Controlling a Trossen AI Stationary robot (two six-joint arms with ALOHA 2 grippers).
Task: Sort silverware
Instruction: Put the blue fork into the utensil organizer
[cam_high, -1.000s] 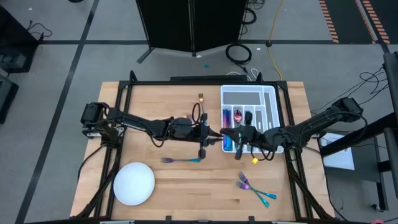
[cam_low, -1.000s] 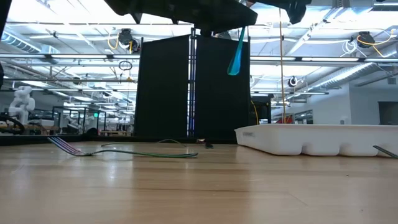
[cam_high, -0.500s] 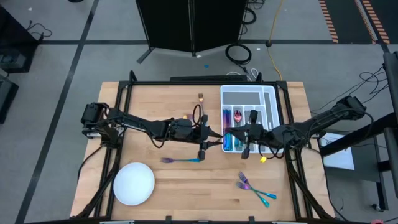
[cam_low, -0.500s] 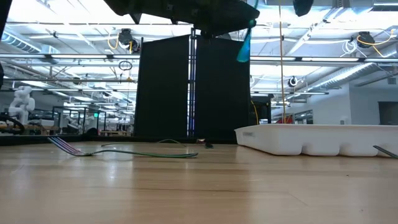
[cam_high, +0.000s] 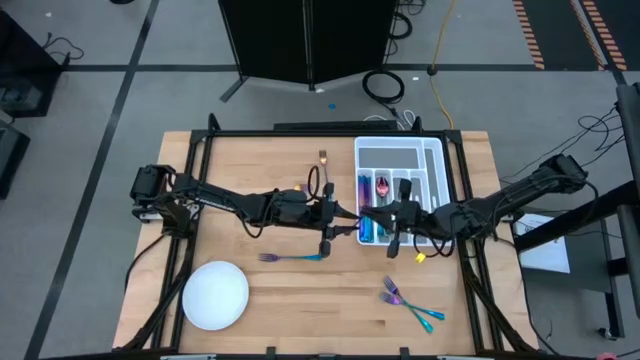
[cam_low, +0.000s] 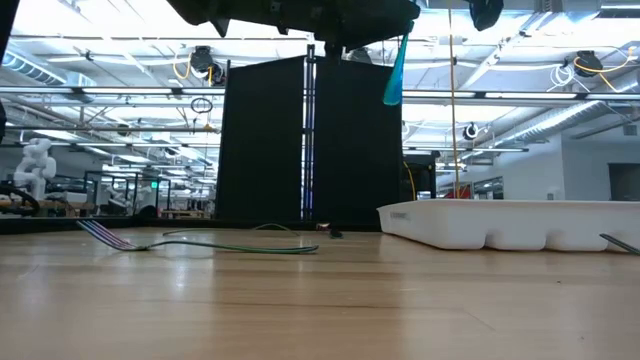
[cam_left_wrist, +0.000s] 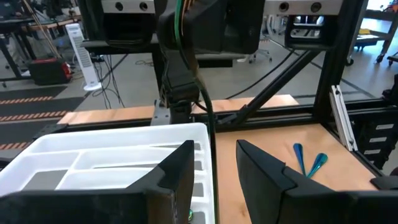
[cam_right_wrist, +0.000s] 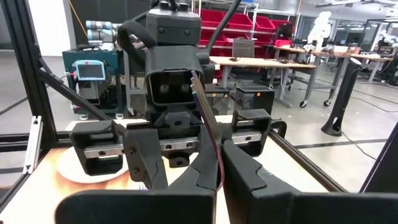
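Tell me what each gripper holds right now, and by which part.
The right gripper pinches one slim piece of silverware along its thin shaft, fingers shut; its teal end hangs below. The left gripper is open, holding nothing.

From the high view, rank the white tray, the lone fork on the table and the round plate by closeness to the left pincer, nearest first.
From the left pincer:
1. White tray, right beside it, toward the right arm.
2. Lone fork, on the bare wood, toward the front edge.
3. Round plate, at the front left corner.
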